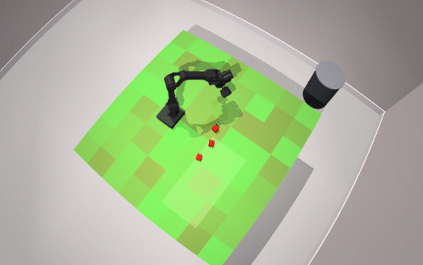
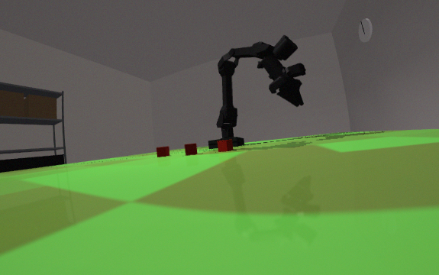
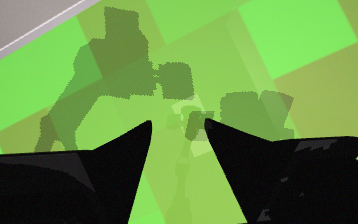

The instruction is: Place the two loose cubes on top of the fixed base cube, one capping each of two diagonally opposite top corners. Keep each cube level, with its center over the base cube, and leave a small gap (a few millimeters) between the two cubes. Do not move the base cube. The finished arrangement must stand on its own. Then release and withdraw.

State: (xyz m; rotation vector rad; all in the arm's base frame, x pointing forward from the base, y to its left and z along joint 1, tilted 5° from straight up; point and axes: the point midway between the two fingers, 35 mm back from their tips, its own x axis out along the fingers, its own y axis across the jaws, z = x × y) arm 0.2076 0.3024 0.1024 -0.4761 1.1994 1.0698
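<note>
Three red cubes stand apart on the green mat, nearly in a row: one cube [image 1: 215, 128] [image 2: 225, 145] nearest the arm's reach, a middle cube [image 1: 211, 143] [image 2: 191, 149], and a third cube [image 1: 198, 157] [image 2: 163, 151] at the other end. They look alike; I cannot tell which is the fixed base. None is stacked. My gripper [image 2: 299, 104] [image 3: 178, 123] is partly open and empty, high above the mat and well away from the cubes. Its fingers point downward at a slant. No cube shows in the wrist view.
The green and brown patchwork mat [image 1: 152, 200] lies under everything. The arm's base [image 1: 171, 116] [image 2: 227, 143] stands on it, to the left of the cubes in the top view. A dark cylinder with a grey top [image 1: 323, 85] stands by the mat's right corner. Shelves [image 2: 20, 119] stand far behind.
</note>
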